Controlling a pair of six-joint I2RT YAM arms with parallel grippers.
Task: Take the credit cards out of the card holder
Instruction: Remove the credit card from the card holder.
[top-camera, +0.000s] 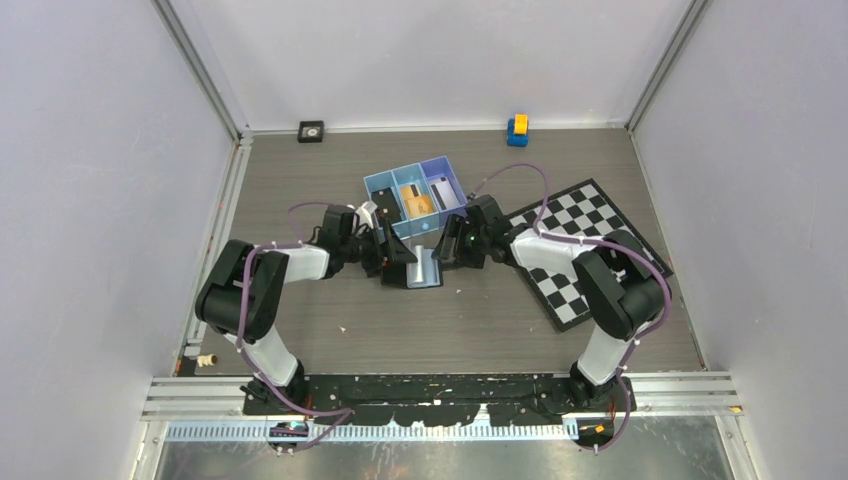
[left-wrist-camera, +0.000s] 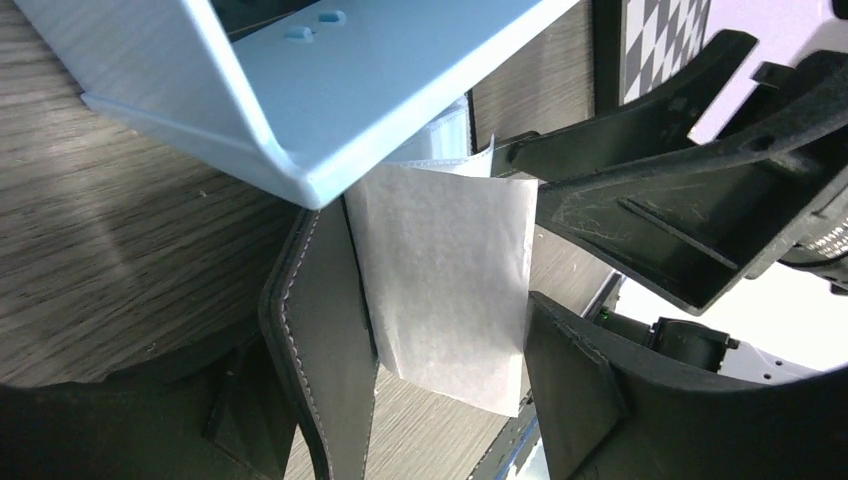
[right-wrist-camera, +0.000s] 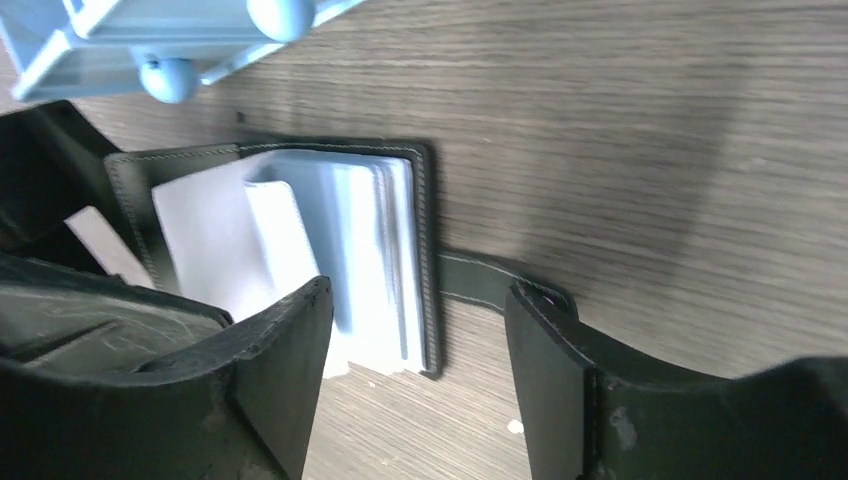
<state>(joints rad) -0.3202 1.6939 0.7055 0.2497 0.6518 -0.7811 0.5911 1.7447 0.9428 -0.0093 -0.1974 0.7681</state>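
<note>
The black card holder (top-camera: 400, 272) lies open in front of the blue tray (top-camera: 378, 187), its pale inside (right-wrist-camera: 370, 250) facing up. One black flap (left-wrist-camera: 320, 340) stands upright between my left gripper's (left-wrist-camera: 400, 385) wide open fingers, beside a thin white sleeve that sticks out of the holder. My right gripper (right-wrist-camera: 420, 390) hangs open over the holder's right edge, straddling the strap tab (right-wrist-camera: 480, 280) and gripping nothing. More white sleeves (right-wrist-camera: 215, 240) show in the holder. An orange card (top-camera: 416, 205) and a pale one (top-camera: 438, 190) lie in the tray.
A black-and-white chequered board (top-camera: 585, 250) lies to the right, under the right arm. A yellow and blue block (top-camera: 517, 130) and a small black square object (top-camera: 311, 131) sit at the back wall. The tray's corner (left-wrist-camera: 300, 180) overhangs close above the flap.
</note>
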